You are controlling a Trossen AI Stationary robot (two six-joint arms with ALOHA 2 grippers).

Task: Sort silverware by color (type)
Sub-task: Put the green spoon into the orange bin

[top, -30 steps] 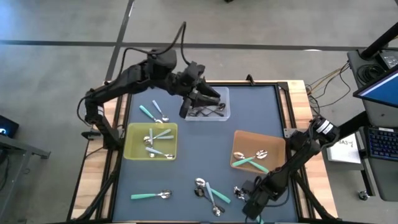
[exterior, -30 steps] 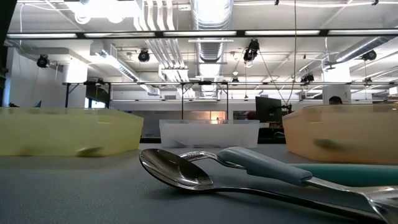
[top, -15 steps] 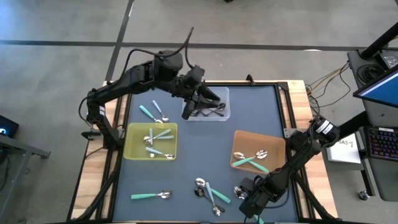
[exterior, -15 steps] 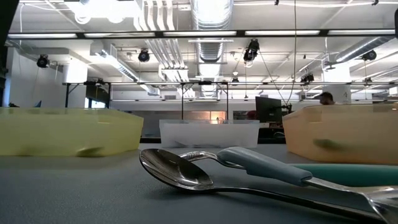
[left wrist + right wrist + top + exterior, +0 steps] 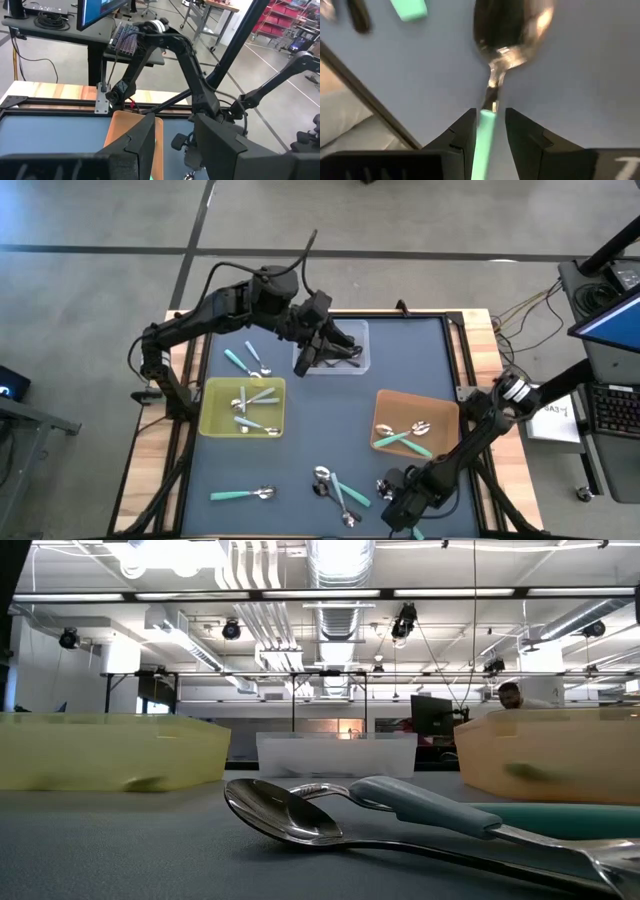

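My right gripper [image 5: 398, 502] is low at the table's near edge, part open around a teal-handled spoon [image 5: 492, 65] whose shiny head [image 5: 385, 483] lies on the blue mat. My left gripper [image 5: 322, 350] hangs open and holds nothing [image 5: 172, 135] over the clear tray [image 5: 360, 330], where dark utensils [image 5: 342, 358] lie. Pale-blue-handled spoons [image 5: 250, 402] lie in the yellow tray [image 5: 212, 420], and teal-handled ones [image 5: 405, 438] in the orange-brown tray [image 5: 440, 412]. Loose spoons lie flat on the mat at near left [image 5: 243, 494], near centre [image 5: 340, 488] and far left [image 5: 245, 360]. My right gripper has the spoon's teal handle [image 5: 486, 127] between its two fingers [image 5: 462, 135]. The fingers come steeply from above and stand across the handle. The spoon lies flat on the mat with its head [image 5: 512, 25] pointing away from the gripper.
The low view shows a grey-blue-handled spoon [image 5: 420, 805] lying close to the camera, with a teal handle [image 5: 560, 820] behind it. Beyond it stand the yellow tray [image 5: 110, 750], the clear tray [image 5: 335, 753] and the orange-brown tray [image 5: 545, 755]. A person [image 5: 510, 695] shows in the room behind.
My left arm has sunk a little over the clear tray. In the room behind, a person has walked along past the orange-brown tray. The spoons have stayed where they were.
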